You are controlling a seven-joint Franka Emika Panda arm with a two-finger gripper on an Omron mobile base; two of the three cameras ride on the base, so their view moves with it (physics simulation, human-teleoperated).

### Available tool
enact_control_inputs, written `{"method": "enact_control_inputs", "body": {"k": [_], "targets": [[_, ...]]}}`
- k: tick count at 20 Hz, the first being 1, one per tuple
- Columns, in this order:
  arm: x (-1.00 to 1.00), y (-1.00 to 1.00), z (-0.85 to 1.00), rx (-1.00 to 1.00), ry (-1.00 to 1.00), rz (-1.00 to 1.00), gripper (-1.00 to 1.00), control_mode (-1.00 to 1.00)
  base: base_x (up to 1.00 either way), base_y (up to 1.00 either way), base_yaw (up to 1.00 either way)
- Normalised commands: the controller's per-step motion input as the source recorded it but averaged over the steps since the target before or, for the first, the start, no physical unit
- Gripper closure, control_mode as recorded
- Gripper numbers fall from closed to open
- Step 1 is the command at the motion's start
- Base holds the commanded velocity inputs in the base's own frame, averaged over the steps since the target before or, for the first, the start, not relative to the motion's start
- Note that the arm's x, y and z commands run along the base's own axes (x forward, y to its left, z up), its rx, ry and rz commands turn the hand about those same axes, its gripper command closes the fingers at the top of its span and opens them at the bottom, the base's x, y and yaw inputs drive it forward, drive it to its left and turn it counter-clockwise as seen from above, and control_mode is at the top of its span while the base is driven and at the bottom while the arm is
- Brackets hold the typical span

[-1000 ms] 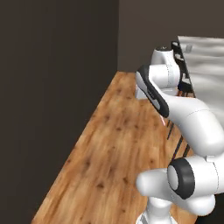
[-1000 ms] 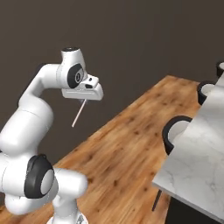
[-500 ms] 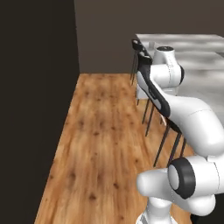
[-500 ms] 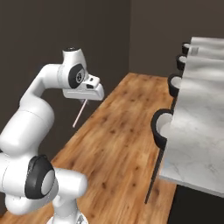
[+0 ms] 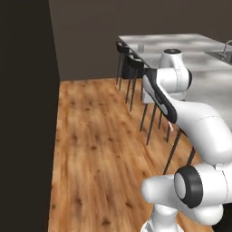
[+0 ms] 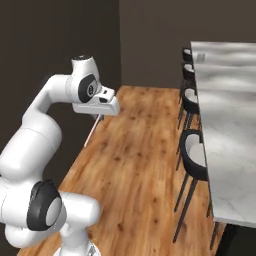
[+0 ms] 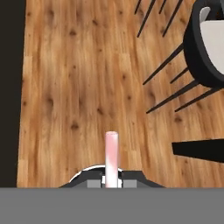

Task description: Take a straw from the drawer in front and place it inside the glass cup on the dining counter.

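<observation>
Straw, thin and pale pink-white, sits pinched in the closed end effector, poking straight out between the tips. From the right base view it hangs down slantwise below the end effector, well above the wooden floor. Dark stools line the marble desk off to the right. Far along that desk stands a small clear cup.
</observation>
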Motion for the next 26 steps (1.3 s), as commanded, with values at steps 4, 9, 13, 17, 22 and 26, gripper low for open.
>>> {"method": "enact_control_inputs", "body": {"k": [4, 9, 13, 17, 22, 26], "targets": [[0.00, 0.00, 0.00, 0.00, 0.00, 0.00, 1.00, 1.00, 0.97, 0.48, -0.17], [0.00, 0.00, 0.00, 0.00, 0.00, 0.00, 1.00, 1.00, 1.00, 0.35, 0.01], [0.00, 0.00, 0.00, 0.00, 0.00, 0.00, 1.00, 1.00, 1.00, 0.27, 0.06], [0.00, 0.00, 0.00, 0.00, 0.00, 0.00, 1.00, 1.00, 1.00, 0.24, 0.04], [0.00, 0.00, 0.00, 0.00, 0.00, 0.00, 1.00, 1.00, 1.00, 0.19, 0.01], [0.00, 0.00, 0.00, 0.00, 0.00, 0.00, 1.00, 1.00, 1.00, 0.28, 0.00]]}}
